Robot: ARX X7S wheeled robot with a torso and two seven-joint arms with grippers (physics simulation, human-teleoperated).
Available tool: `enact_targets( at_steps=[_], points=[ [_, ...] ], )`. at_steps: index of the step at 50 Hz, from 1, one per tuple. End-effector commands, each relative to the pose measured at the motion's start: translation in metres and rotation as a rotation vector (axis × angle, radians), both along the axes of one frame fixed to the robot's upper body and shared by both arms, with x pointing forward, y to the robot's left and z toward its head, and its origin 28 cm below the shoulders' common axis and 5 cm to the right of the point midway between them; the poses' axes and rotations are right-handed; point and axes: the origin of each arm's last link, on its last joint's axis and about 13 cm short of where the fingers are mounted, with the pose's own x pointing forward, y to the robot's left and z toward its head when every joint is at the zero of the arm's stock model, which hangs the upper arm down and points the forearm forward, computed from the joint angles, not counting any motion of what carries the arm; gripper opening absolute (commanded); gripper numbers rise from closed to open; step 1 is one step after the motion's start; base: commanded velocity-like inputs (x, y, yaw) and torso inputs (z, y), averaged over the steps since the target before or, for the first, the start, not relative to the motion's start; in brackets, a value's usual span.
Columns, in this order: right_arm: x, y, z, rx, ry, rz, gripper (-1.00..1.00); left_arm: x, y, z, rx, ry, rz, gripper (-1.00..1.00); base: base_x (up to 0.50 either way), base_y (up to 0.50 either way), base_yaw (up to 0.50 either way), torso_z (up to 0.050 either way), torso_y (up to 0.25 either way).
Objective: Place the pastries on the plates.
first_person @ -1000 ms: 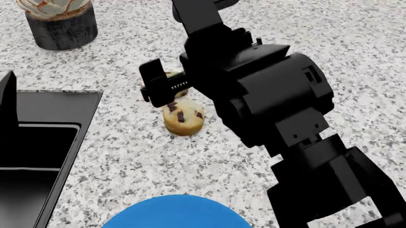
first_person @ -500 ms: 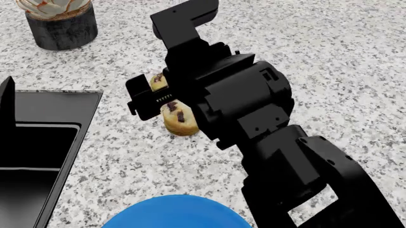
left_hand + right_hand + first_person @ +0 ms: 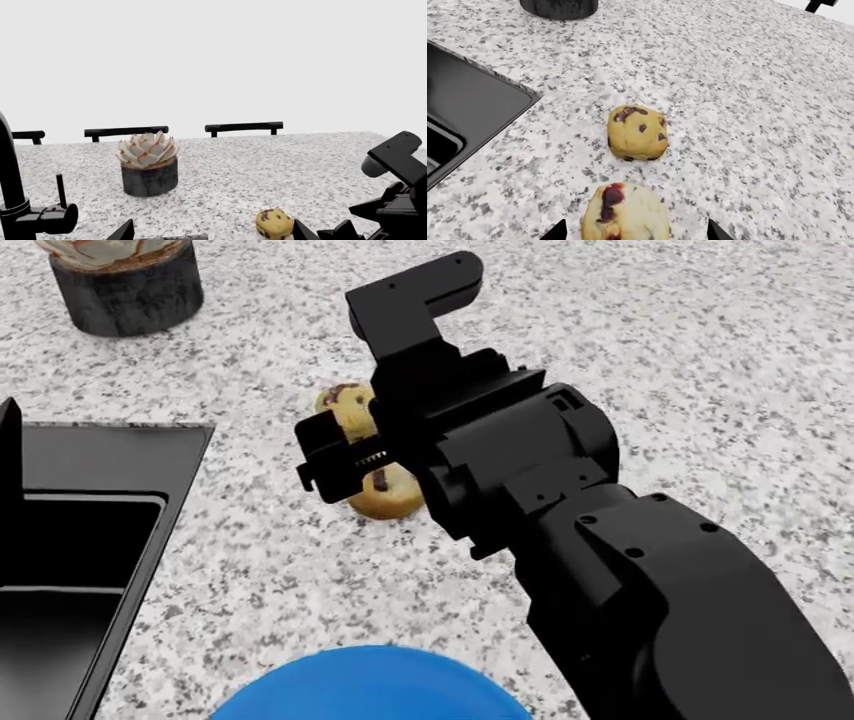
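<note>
The right gripper [image 3: 634, 231] is spread wide, its fingers [image 3: 555, 232] straddling the near muffin [image 3: 625, 212] on the tabletop [image 3: 774, 100] without contact; the far muffin [image 3: 637, 132] lies just beyond. The left gripper is open.

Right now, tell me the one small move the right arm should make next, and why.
Probably lower the right hand straight down over the nearer golden chocolate-chip muffin. In the right wrist view that muffin sits between the open finger tips, resting on the speckled granite counter, not yet gripped. The farther chocolate-chip muffin lies apart, so closing should not disturb it.

speckled granite counter [image 3: 747, 360], glossy blue plate [image 3: 367, 685]
</note>
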Motion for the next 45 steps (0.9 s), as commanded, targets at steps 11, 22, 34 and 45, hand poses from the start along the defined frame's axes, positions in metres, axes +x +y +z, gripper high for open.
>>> enact_targets(
  at_steps=[11, 22, 34, 45],
  points=[
    [-0.004, 0.015, 0.002, 0.03, 0.003, 0.07, 1.0, -0.001, 0.002, 0.004, -0.084, -0.047, -0.01, 1.0, 0.0, 0.0, 0.0, 0.009, -0.068],
    [-0.005, 0.017, 0.003, 0.027, 0.001, 0.077, 1.0, -0.002, 0.002, 0.004, -0.059, -0.054, -0.014, 1.0, 0.0, 0.0, 0.0, 0.001, -0.022],
    [-0.003, 0.014, 0.005, 0.021, -0.009, 0.059, 1.0, -0.003, 0.001, 0.002, -0.088, -0.048, -0.023, 1.0, 0.0, 0.0, 0.0, 0.011, -0.179],
    [-0.004, 0.015, 0.004, 0.018, -0.008, 0.062, 1.0, -0.004, 0.0, 0.002, -0.089, -0.056, -0.03, 1.0, 0.0, 0.0, 0.0, 0.0, 0.0]
  ],
)
